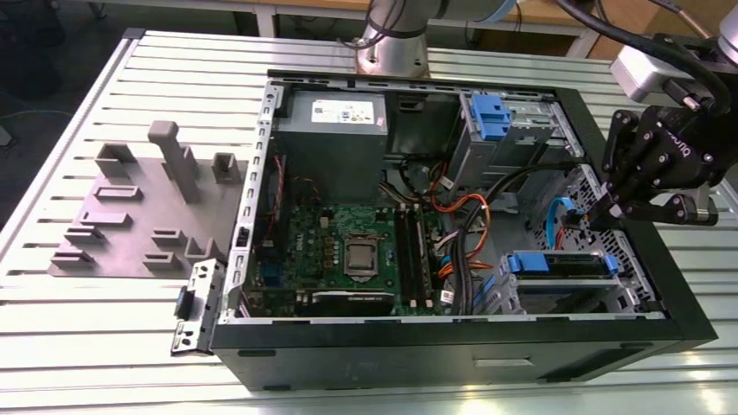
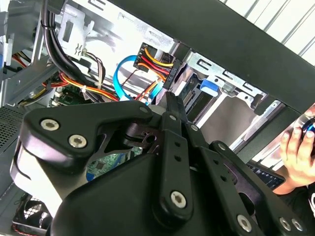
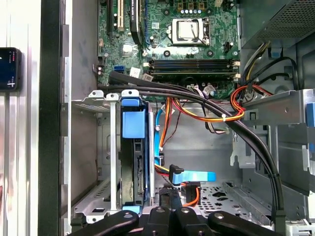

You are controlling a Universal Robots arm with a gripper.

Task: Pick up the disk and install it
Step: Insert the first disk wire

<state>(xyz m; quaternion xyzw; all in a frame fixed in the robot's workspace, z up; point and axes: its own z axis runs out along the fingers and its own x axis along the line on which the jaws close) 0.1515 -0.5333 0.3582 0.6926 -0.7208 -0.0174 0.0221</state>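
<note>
An open computer case lies on a slatted metal counter. The disk sits in the drive bay at the case's corner, toward the exterior view's right, with its blue carrier frame facing up. The black claw hangs just above that bay beside a blue data cable. Its fingers are drawn together and grip nothing visible.

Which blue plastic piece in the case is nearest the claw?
The disk's blue frame, right by the claw in the exterior view; the blue latch sits farther off.
</note>
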